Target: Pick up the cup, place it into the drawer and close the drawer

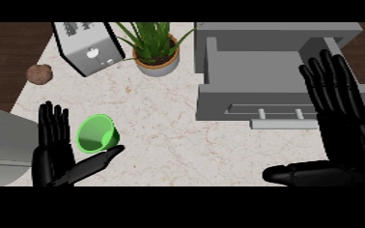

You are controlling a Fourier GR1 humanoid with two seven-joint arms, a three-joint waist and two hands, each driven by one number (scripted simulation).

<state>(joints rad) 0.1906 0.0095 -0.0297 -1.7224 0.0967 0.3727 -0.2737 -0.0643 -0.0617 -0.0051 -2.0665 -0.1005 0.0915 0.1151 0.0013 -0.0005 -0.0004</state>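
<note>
We're looking down at a pale marble-look counter with thin brownish veins, and there's dark wood floor showing past its left edge and at the top right corner. The green cup sits on the counter at lower left, upright so we see into its mouth, right between our left hand's fingers and thumb. That hand is spread, fingers straight up, thumb angled out under the cup, not curled round it. Our right hand is spread too, fingers straight, over the right side of the grey drawer, which stands pulled out. Behind are a toaster, a potted plant, and a brown lump near the left edge.
</note>
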